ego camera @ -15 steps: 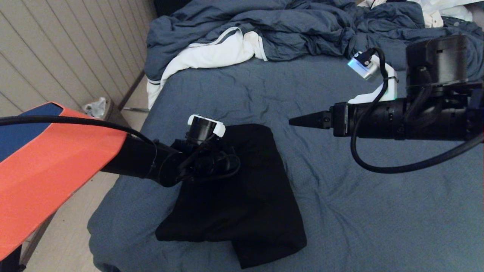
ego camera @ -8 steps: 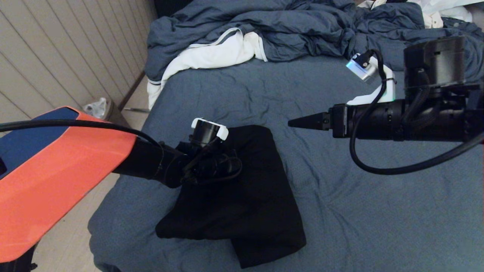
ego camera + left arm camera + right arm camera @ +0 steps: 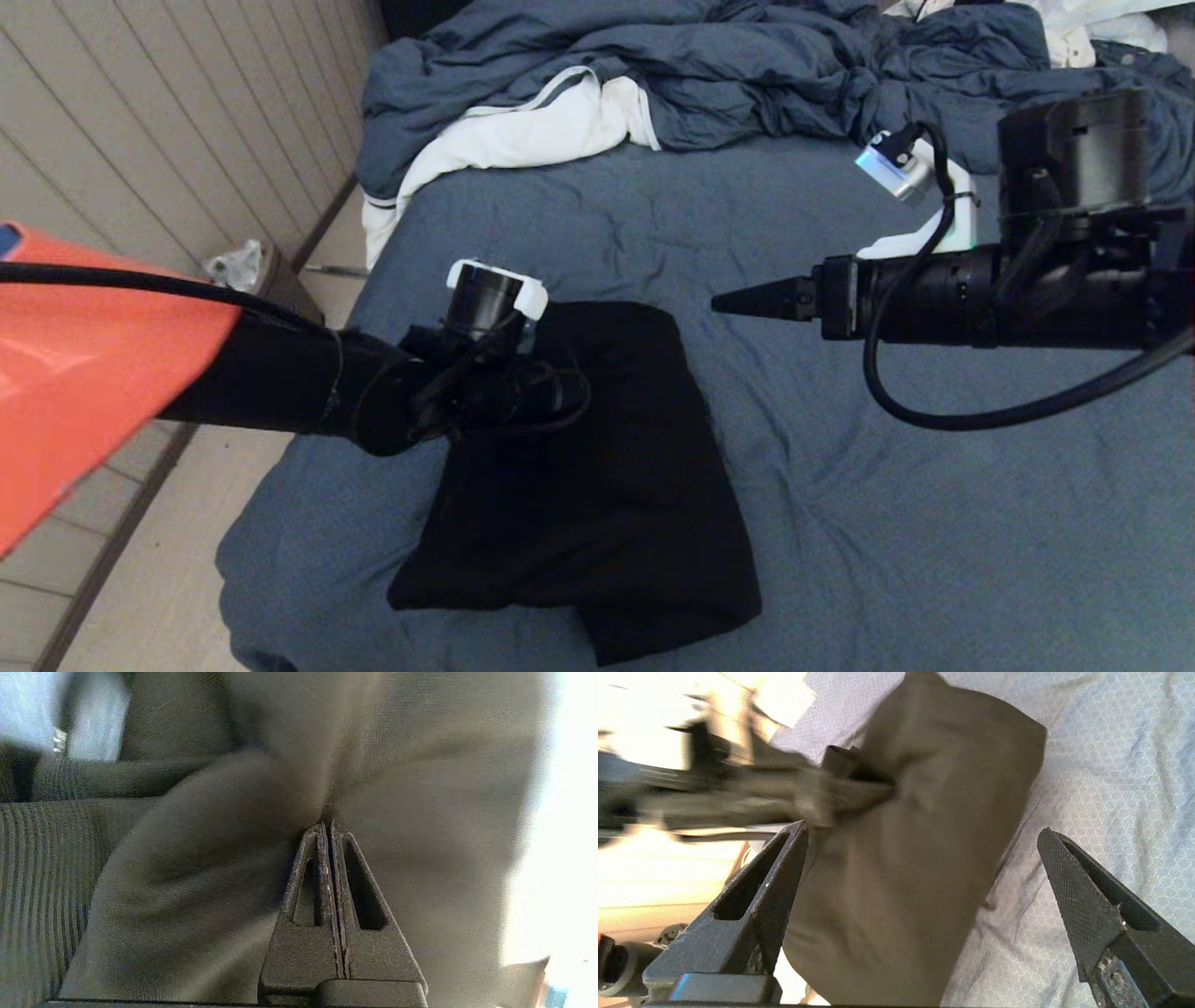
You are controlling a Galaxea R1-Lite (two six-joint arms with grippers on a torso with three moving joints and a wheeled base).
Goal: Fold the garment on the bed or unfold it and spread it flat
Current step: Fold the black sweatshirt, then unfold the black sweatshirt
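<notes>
The black hoodie (image 3: 607,485) lies folded into a rough rectangle on the near left part of the bed (image 3: 934,523). My left gripper (image 3: 327,826) sits at the hoodie's left upper edge, shut on a pinch of its fabric, which bunches at the fingertips. In the head view those fingers are lost against the black cloth. My right gripper (image 3: 922,833) hovers above the sheet to the right of the hoodie (image 3: 915,858), open and holding nothing. In the head view the right gripper (image 3: 738,301) points left toward the hoodie's far right corner.
A rumpled blue-grey comforter (image 3: 700,65) and a white cloth with a dark stripe (image 3: 523,131) lie at the far end of the bed. The panelled wall (image 3: 140,140) and a small bin (image 3: 247,266) stand left of the bed's edge.
My left arm has drawn up, tugging the hoodie's upper left edge with it. The right arm has stayed still.
</notes>
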